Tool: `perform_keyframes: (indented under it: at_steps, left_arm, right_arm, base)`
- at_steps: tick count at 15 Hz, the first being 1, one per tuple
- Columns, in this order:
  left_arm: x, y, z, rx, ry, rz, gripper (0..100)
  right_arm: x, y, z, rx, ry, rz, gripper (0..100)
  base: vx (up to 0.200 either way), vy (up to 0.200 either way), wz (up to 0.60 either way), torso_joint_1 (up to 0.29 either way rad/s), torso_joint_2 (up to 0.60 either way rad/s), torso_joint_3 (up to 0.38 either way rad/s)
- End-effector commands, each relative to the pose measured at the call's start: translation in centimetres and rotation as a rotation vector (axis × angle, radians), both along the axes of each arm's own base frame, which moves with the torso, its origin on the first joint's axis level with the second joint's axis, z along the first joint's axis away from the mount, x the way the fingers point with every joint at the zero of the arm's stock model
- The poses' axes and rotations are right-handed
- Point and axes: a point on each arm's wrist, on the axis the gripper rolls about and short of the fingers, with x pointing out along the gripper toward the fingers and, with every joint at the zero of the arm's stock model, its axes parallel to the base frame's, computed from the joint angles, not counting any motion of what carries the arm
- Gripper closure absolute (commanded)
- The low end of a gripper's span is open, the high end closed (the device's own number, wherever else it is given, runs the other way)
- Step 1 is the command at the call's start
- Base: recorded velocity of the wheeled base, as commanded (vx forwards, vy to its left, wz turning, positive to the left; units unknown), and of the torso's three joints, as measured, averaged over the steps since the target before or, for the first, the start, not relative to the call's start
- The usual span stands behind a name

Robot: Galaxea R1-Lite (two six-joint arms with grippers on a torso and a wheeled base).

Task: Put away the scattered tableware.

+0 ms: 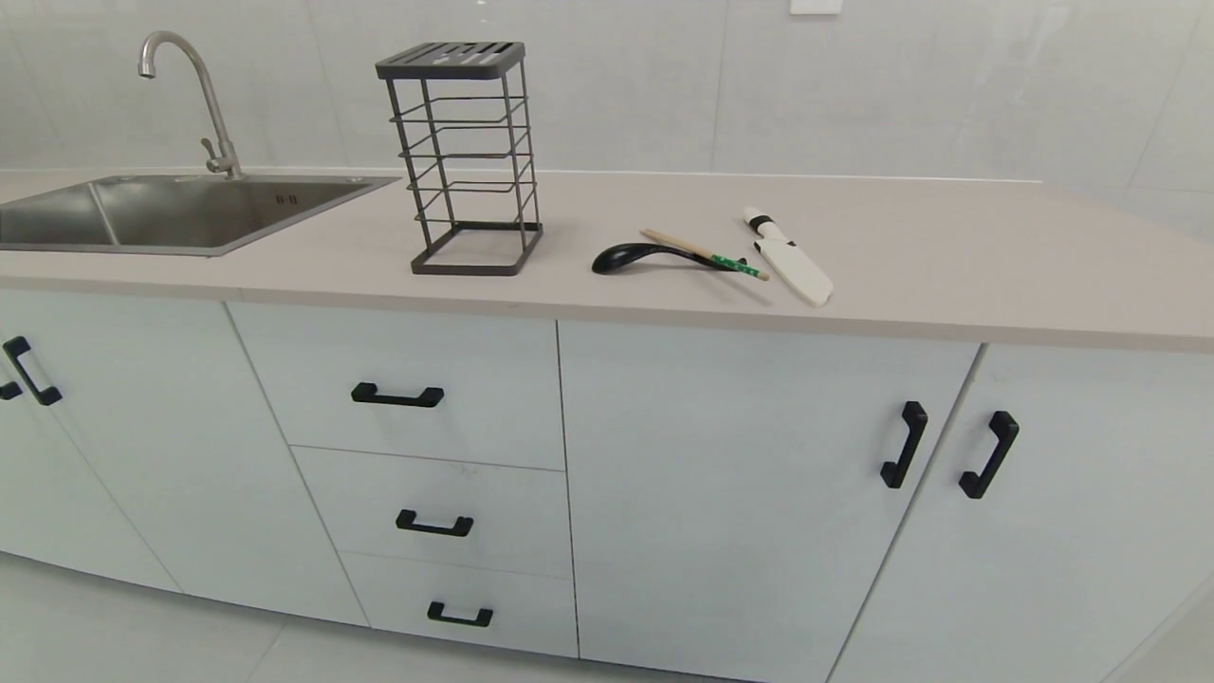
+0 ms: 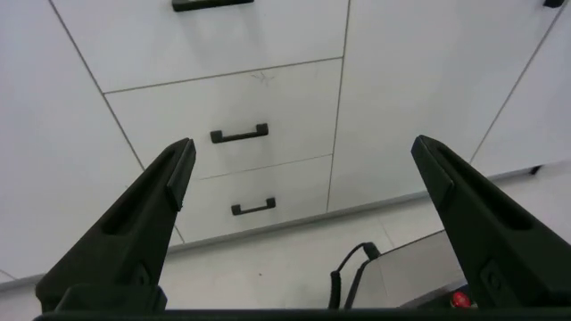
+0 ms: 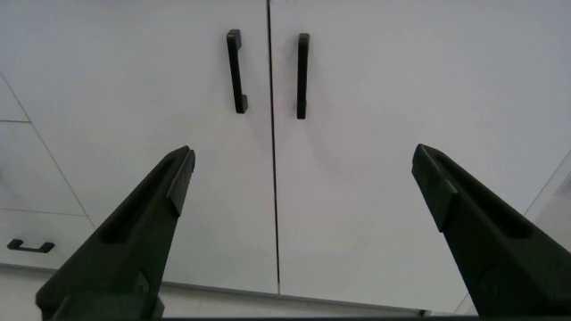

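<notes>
Spoon [image 1: 631, 256], chopsticks [image 1: 704, 254] and knife [image 1: 792, 261] lie centre-right on counter [image 1: 948, 266], right of rack [image 1: 469, 156]. Left gripper [image 2: 303, 147] and right gripper [image 3: 303, 156]: jaws spread wide, holding nothing.

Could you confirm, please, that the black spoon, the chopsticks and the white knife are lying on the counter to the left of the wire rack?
Not quite. The head view shows the black spoon, the chopsticks and the white knife lying on the counter to the right of the wire rack, not its left. The sink is on the rack's left.
</notes>
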Motion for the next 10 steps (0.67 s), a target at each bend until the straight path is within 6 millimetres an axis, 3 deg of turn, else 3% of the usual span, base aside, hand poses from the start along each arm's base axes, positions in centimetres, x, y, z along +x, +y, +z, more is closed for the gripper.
perform_keyframes:
  at_steps: [1,7,9,10]
  left_arm:
    - [-0.2,0.0,0.0,-0.007,-0.024,0.003,0]
    - [0.1,0.0,0.0,-0.008,0.018,0.009,0]
    - [1.0,-0.1,0.2,-0.022,0.127,0.006,0]
    - [2.4,-0.4,1.0,-0.023,0.237,-0.006,0]
  right_arm:
    - [0.0,0.0,0.0,0.001,0.001,0.001,0]
    - [0.0,0.0,0.0,0.001,0.001,0.001,0]
    - [0.0,0.0,0.0,-0.002,0.001,0.001,0]
    - [0.0,0.0,0.0,-0.007,0.001,0.001,0]
  base:
    - [0.0,0.0,0.0,0.0,0.0,0.0]
    - [0.0,0.0,0.0,-0.038,0.2,0.144]
    - [0.0,0.0,0.0,0.0,0.0,0.0]
    - [0.0,0.0,0.0,0.0,0.0,0.0]
